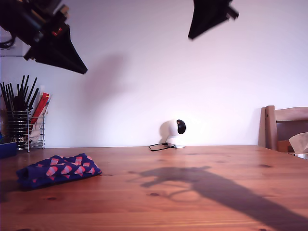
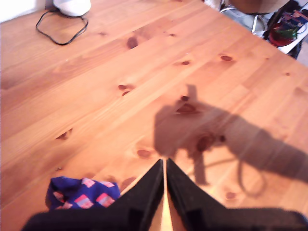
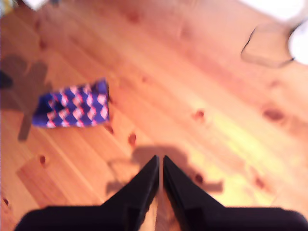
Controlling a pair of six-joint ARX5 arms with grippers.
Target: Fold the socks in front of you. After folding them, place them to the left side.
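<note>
The socks (image 1: 57, 169) lay as one folded bundle flat on the wooden bench (image 1: 192, 202), towards the exterior view's left, just in front of a wire holder of utensils (image 1: 24, 122). No pincer touched them. My first pincer (image 2: 165, 166) hung well above the bench with its tips drawn together and nothing between them; the bundle showed close beneath it in the first wrist view (image 2: 84, 193). My second pincer (image 3: 160, 163) was likewise raised, tips together and empty, with the bundle (image 3: 72, 105) well apart from it.

Judged from the knit and the slack edges, the socks would be light, soft and limp, with no stiffness to hold a shape once lifted. They would not be fragile, and the fabric should offer fair grip. A hold across the thick middle of the fold, taking all layers at once, would likely keep the bundle intact; a pinch at a loose end or a single layer risks the fold opening. As they lay, the fold appeared complete and the bundle already sat at the exterior view's left.

A small white device (image 1: 175, 132) with a cable stood at the bench's far edge.
</note>
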